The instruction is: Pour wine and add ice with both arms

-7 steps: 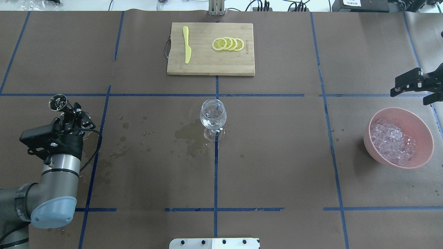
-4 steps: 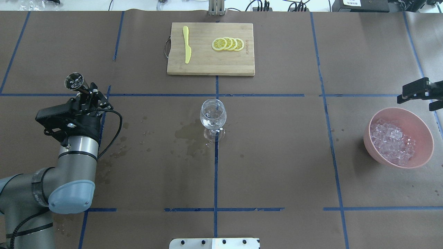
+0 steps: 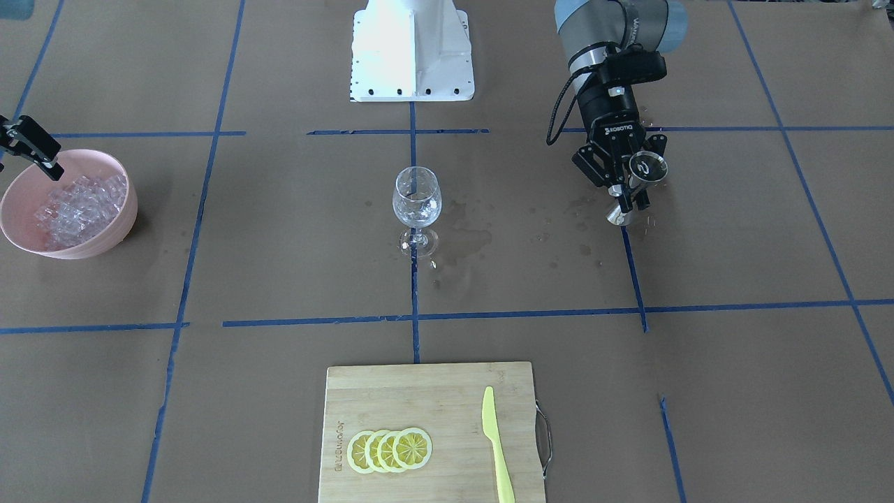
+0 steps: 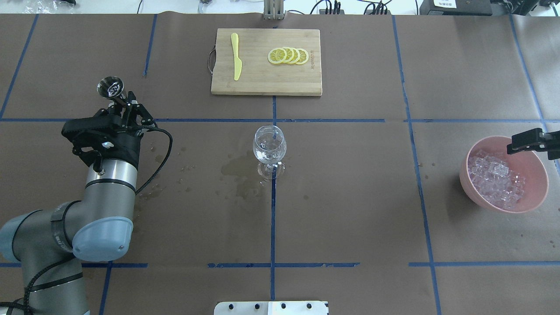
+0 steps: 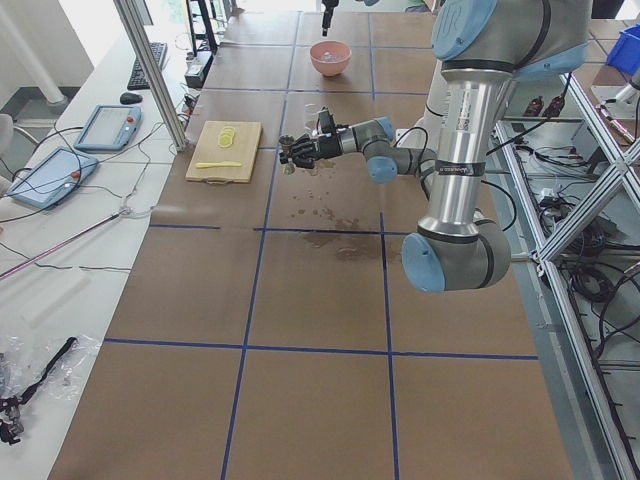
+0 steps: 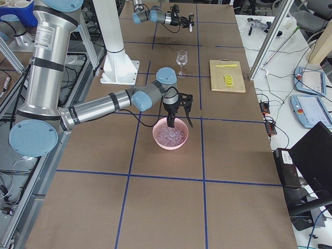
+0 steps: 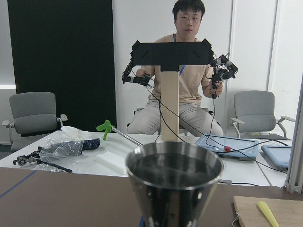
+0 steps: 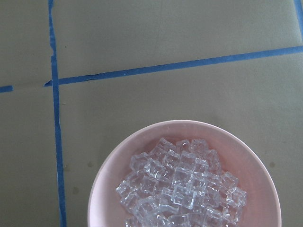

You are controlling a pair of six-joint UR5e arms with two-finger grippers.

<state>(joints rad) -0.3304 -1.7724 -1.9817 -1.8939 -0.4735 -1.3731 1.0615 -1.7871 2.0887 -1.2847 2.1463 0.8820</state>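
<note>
steel is what the left gripper clenches: a double-ended jigger, pinched at its waist and standing upright, open mouth up. the wine sits inside that top cup, just beyond the fingertips, its surface showing in the wrist view. the step in hand looks like carrying it to the wine glass, which stands well apart from this gripper, off toward the robot's right and a little nearer the base. doing it well probably means holding the jigger level across the whole run, bringing its lip right over the glass mouth before any tilt, then rolling the wrist slowly. the wet stains on the paper beside the glass suggest how easily a stream misses that narrow rim. a bump on the tall stem could topple the glass, so the approach should come from above, not from the side.

the right gripper hangs with its fingers spread and nothing between them. the ice lies below it, heaped in the pink bowl, slightly off its centre line. a good pick likely needs a straight drop onto one cube on top of the heap, since the cubes look slick and packed close.
</note>
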